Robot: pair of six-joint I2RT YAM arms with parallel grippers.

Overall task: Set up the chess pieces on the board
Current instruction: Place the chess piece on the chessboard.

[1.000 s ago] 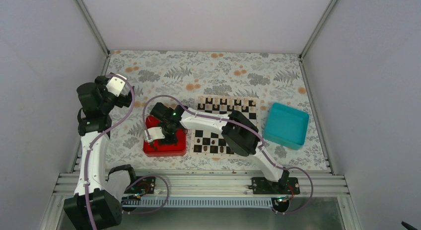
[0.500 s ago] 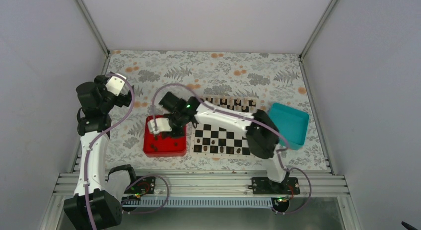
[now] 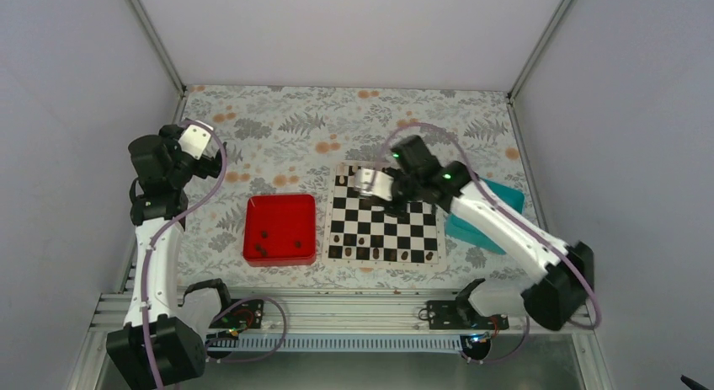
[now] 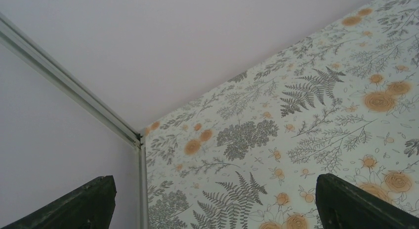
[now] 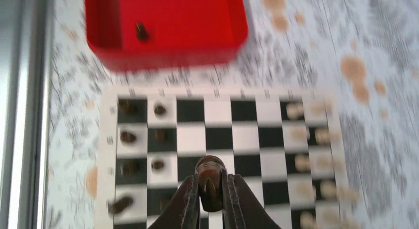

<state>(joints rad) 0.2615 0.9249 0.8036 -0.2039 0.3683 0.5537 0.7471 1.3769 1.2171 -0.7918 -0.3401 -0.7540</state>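
The board (image 3: 384, 224) of black and cream squares lies mid-table; it also shows in the right wrist view (image 5: 257, 140). Several dark chess pieces (image 3: 362, 240) stand on its near rows, and pale pieces line the far rows. A few dark pieces (image 3: 263, 235) lie in the red tray (image 3: 280, 206). My right gripper (image 3: 389, 200) is above the board's far half, shut on a dark chess piece (image 5: 210, 182), held above the board's middle squares. My left gripper (image 3: 217, 161) is raised at the far left, open and empty; its dark fingertips (image 4: 84, 204) frame tablecloth and enclosure walls.
A teal tray (image 3: 498, 206) sits right of the board, partly under the right arm. The red tray (image 5: 163, 53) lies left of the board with one piece showing in the wrist view. Enclosure walls and metal rails bound the flowered tablecloth.
My right arm has swung from the red tray rightward over the board, carrying a dark piece. The left arm has not moved.
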